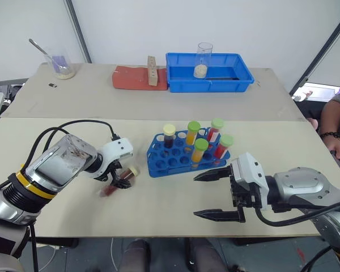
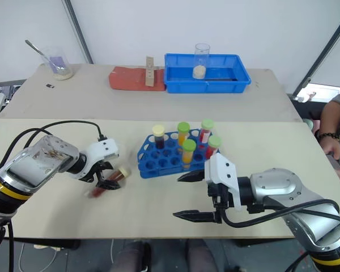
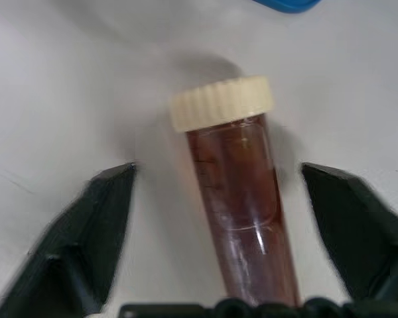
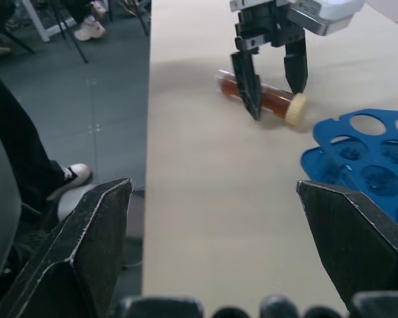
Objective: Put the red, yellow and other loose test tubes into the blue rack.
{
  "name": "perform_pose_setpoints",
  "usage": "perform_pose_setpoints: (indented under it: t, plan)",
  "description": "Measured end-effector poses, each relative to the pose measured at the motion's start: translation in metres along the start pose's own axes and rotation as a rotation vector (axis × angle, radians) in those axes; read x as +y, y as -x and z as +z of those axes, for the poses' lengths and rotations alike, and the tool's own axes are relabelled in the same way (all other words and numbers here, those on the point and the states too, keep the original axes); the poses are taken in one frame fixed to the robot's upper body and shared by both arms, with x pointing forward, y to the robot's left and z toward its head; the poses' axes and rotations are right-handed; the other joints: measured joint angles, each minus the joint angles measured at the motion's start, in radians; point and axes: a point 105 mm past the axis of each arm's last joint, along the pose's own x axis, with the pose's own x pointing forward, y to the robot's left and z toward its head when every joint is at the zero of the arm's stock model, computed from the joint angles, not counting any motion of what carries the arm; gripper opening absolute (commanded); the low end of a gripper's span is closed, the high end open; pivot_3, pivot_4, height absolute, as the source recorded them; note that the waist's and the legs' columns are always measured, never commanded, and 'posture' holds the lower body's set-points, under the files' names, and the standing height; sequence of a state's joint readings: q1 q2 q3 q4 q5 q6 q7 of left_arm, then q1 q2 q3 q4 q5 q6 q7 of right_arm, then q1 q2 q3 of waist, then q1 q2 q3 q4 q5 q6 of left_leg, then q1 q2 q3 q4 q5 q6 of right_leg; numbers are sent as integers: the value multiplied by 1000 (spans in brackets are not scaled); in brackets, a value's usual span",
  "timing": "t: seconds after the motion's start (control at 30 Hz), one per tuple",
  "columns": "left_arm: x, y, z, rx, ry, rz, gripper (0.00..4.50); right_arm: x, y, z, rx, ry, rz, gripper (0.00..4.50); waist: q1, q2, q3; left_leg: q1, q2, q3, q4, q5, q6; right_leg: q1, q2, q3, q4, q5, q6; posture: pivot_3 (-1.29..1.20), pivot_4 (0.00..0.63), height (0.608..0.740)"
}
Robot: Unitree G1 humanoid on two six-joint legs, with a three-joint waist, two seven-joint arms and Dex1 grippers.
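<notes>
Tube (image 3: 242,199) of dark brown liquid with a ribbed cream cap lay flat beside the blue rack (image 1: 184,156), left gripper (image 1: 121,180) straddling it unclenched; right gripper (image 1: 212,195) gaped empty.

Blue rack (image 1: 184,156) — cream-capped brown tube (image 3: 242,199)

Left gripper (image 1: 120,179) points steeply down at near left, fingers apart; right gripper (image 1: 211,195) lies level at near right, fingers spread wide.

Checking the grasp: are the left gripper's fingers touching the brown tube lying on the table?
Apart. In the left wrist view, bare table shows between each of the fingers and the brown tube.
</notes>
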State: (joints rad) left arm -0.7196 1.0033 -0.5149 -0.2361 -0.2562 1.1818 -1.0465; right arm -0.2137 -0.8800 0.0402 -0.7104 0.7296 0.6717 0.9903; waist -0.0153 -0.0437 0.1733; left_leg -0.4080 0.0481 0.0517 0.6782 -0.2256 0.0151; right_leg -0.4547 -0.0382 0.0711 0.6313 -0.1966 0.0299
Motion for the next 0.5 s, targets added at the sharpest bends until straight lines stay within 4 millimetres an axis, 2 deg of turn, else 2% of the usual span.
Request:
perform_pose_setpoints:
  t: [0.1,0.13,0.33,0.43,0.5]
  plan:
    - [-4,0,-2,13,-19,-13,1203,-1,0,1,2,6,-7,4418,1,0,0,0,0,0,0,0,0,0,0,0,0,0,0,0,150,740]
    - [-5,0,-2,13,-22,-15,933,-2,0,2,2,7,-10,4418,1,0,0,0,0,0,0,0,0,0,0,0,0,0,0,0,150,740]
    - [-4,2,-5,8,-85,-20,900,-4,5,1,26,14,-22,4418,-1,0,0,0,0,0,0,0,0,0,0,0,1,0,0,0,150,740]
    - [-2,13,-5,-12,-155,-59,900,-7,10,3,32,19,-44,4418,2,0,0,0,0,0,0,0,0,0,0,0,0,0,0,0,150,740]
    - [1,25,4,-62,-184,-87,900,-8,15,4,32,18,-62,4418,3,0,0,-1,0,0,1,0,0,0,0,0,0,0,0,0,150,740]
